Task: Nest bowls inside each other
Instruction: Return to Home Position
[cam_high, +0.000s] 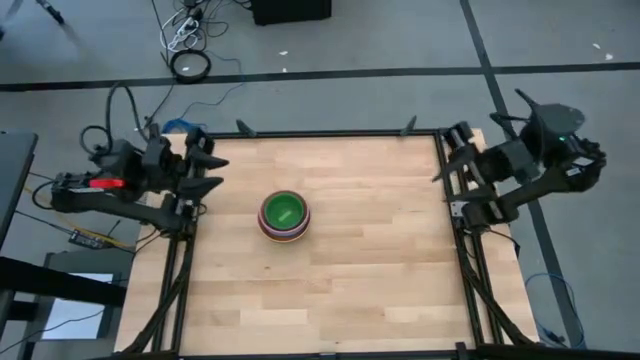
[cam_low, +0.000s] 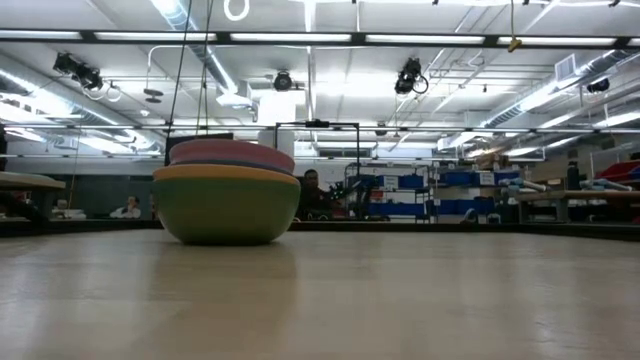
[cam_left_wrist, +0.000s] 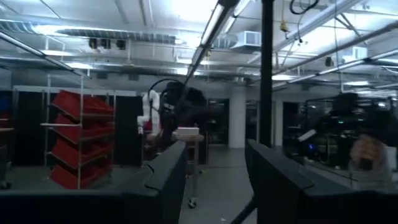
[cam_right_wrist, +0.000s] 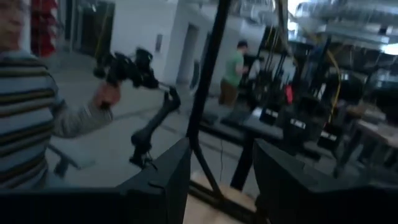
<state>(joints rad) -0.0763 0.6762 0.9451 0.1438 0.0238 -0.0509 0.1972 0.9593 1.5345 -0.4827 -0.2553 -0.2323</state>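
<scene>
The bowls stand nested in one stack near the middle of the wooden table. From above, a green bowl with a lime centre sits innermost. In the low view the stack rests on the base of its dark green outer bowl, with orange and pink rims above it. My left gripper is open at the table's left edge, well clear of the stack. My right gripper is open at the right edge, also far from it. Both wrist views show open fingers with only the room between them.
Black frame rails run along the table's edges. Cables lie on the floor beyond the far edge. Wide bare wood surrounds the stack. A person in a striped sleeve stands in the room beyond, holding a device.
</scene>
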